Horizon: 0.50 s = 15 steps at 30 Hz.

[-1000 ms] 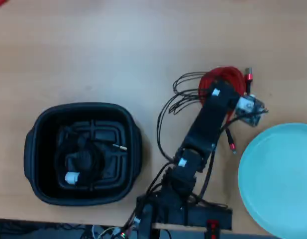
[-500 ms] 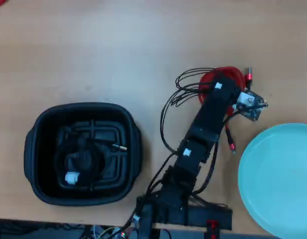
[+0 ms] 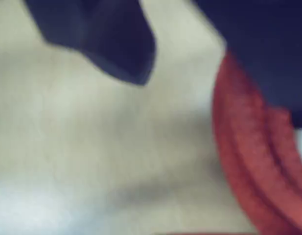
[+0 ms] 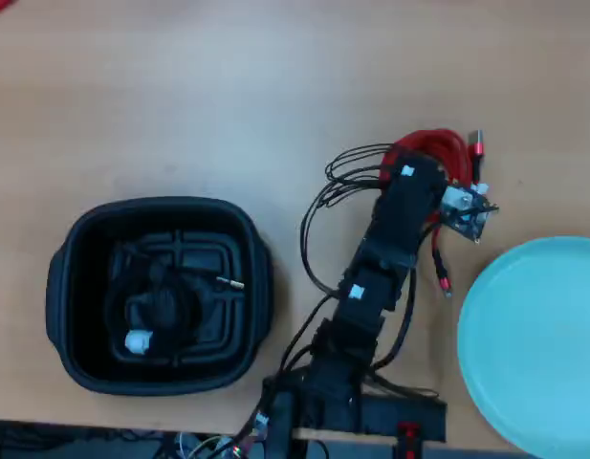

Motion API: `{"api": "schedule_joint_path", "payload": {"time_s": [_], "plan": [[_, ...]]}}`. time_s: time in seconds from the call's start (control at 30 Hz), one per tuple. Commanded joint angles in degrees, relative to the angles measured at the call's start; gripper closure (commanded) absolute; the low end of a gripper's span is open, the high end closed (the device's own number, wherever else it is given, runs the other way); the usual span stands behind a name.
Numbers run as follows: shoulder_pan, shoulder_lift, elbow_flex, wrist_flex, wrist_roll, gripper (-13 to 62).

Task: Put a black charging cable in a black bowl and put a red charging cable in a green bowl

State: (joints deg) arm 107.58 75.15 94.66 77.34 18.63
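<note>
The end effector (image 3: 185,83) is being spread around the red charging cable (image 4: 433,151), for lifting toward the green bowl (image 4: 534,344).

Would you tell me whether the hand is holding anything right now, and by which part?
It is holding nothing: the jaws are parted, with the red cable beside them, not between them.

1. Arm (image 4: 385,244) reaching from the near table edge up and slightly right in the overhead view, links nearly in line.
2. Wrist end far out, bent down toward the tabletop.
3. Gripper (image 3: 190,63) blurred in the wrist view: two dark jaws entering from the top, clearly parted.
</note>
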Motion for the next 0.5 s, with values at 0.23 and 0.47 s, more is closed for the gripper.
{"api": "schedule_joint_path", "payload": {"time_s": [0.23, 0.47], "plan": [[-2.7, -5.8, -1.8, -2.4, -1.2, 29.4], [-3.3, -5.4, -2.1, -1.9, 0.1, 55.0]]}}
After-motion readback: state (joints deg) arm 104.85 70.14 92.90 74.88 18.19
